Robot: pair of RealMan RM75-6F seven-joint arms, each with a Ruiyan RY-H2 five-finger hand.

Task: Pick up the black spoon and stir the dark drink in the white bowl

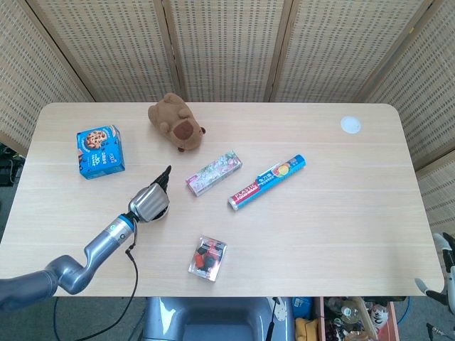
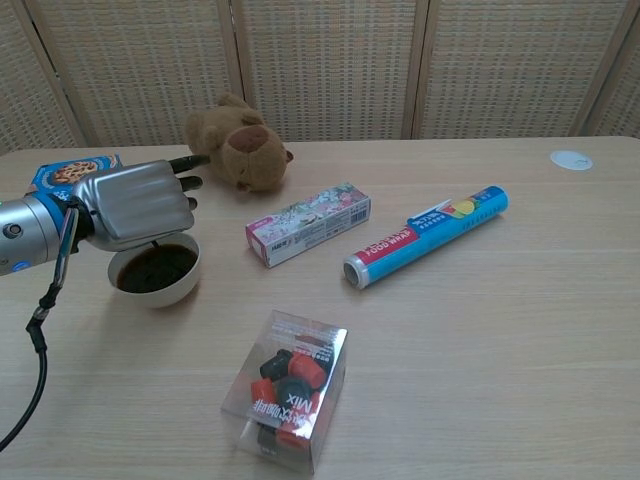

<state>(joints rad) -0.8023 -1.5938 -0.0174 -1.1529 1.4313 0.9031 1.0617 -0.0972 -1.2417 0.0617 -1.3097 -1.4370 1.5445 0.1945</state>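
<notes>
**Stirring step, spoon in bowl**

My left hand (image 2: 137, 203) hovers directly over the white bowl (image 2: 170, 290), fingers closed around the black spoon (image 2: 157, 244). Only a sliver of handle shows below the palm, long axis near vertical, tip down in the dark drink (image 2: 153, 270). Next, I judge: small circles, staying off the rim. Right hand partly visible.

light: bright, even | shadows: soft, faint | focus: sharp | glare: slight
</notes>
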